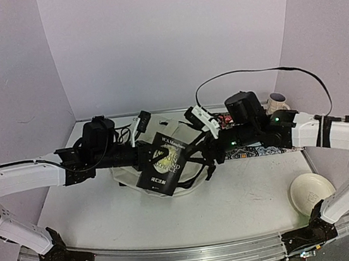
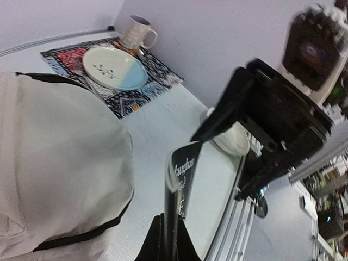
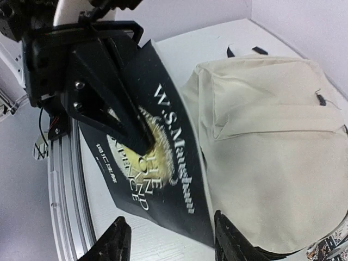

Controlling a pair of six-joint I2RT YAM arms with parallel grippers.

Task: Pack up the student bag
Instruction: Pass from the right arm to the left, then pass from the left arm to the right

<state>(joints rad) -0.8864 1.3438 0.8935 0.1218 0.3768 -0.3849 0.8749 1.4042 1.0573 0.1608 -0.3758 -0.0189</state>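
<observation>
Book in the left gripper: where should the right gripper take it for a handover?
Grip the book by its free edge nearest the open right gripper, opposite the left gripper clamped mid-cover. Approach from that side, jaws across its thin section; wrist roll likely.

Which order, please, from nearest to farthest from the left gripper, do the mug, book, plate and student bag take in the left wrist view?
1. book, clamped in the left gripper
2. student bag, just to its left
3. plate, on the placemat beyond
4. mug, behind the plate
</observation>
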